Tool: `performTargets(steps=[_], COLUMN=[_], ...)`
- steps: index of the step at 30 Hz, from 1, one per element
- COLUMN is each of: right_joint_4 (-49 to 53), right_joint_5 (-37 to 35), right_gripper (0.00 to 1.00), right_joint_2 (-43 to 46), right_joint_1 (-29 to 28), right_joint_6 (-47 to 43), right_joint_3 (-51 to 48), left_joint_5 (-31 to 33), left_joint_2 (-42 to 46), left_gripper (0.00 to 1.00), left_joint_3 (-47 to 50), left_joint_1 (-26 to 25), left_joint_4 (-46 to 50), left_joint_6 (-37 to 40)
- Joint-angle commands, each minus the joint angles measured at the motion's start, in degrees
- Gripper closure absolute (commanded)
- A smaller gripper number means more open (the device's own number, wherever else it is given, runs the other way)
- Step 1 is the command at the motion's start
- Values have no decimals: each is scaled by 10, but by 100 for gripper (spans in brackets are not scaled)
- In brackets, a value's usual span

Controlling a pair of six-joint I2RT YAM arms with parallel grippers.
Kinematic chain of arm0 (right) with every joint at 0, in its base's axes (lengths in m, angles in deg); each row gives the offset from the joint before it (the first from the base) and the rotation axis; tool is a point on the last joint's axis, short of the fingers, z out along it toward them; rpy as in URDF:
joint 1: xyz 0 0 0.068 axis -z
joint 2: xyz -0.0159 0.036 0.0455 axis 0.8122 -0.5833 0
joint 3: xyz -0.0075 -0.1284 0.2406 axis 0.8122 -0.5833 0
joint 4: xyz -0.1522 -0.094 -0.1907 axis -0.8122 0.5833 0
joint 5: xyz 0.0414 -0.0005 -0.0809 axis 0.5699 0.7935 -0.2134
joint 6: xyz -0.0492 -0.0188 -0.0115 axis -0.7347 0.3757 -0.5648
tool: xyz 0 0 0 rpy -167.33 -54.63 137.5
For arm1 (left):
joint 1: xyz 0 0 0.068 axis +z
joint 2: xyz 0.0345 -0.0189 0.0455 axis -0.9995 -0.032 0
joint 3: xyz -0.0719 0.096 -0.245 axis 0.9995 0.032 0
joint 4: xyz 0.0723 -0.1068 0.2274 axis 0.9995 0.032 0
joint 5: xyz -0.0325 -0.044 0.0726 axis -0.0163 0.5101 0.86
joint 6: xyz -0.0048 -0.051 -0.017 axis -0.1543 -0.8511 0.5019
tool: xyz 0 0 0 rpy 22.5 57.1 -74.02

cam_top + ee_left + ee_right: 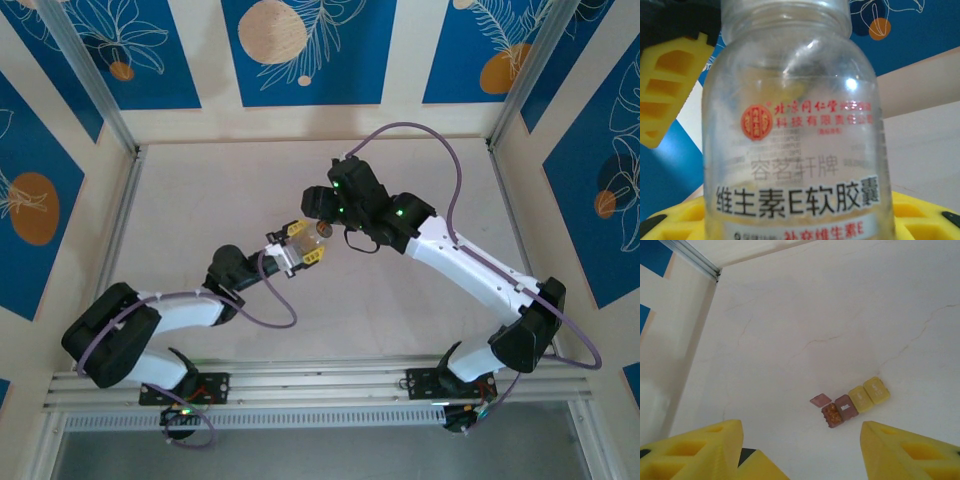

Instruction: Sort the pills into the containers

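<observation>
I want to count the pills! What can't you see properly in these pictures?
- Left wrist view: how many pills are in the bottle; its label and cloudy wall blur them.
- Left wrist view: whether the bottle has a cap; the top edge cuts off its mouth.
- Right wrist view: what lies in the boxes; they are too small to tell.

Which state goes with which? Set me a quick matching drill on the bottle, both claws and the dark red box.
1 bottle
2 left claw
3 right claw
4 dark red box

A open, nothing between its fingers
B see-through, printed label
C on the table, amber bits inside
D shut on the bottle

Pairs: 1-B, 2-D, 3-A, 4-C
</observation>
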Motion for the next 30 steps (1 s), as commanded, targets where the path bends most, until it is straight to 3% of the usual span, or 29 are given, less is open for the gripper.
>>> performTargets(steps=[1,8,13,15,18,21,24,30], right_joint_4=[7,-49,-122,-161,-230,-272,-216,-79], right_joint_5=[-19,57,211,311,447,531,613,693], right_gripper=[35,39,44,45,45,45,45,43], right_joint_2=[25,85,145,177,218,237,219,173], right_joint_1=[7,42,76,91,105,123,138,143], right_joint_6=[-23,-192,-410,-494,-590,-637,-703,-820], right_joint_3=[21,5,-71,-120,-189,-219,-195,-134], left_joint_5=[-20,-42,-78,-100,-145,-188,-218,-243], left_joint_2=[-12,-23,-4,3,6,10,14,14], left_gripper=[100,100,100,100,100,100,100,100], left_joint_3=[8,8,8,9,10,10,12,11], left_joint_1=[-1,3,15,17,23,27,27,34], left_joint_4=[-74,-88,-61,-48,-55,-63,-63,-59], left_joint_6=[-31,-65,-101,-113,-141,-160,-168,-172])
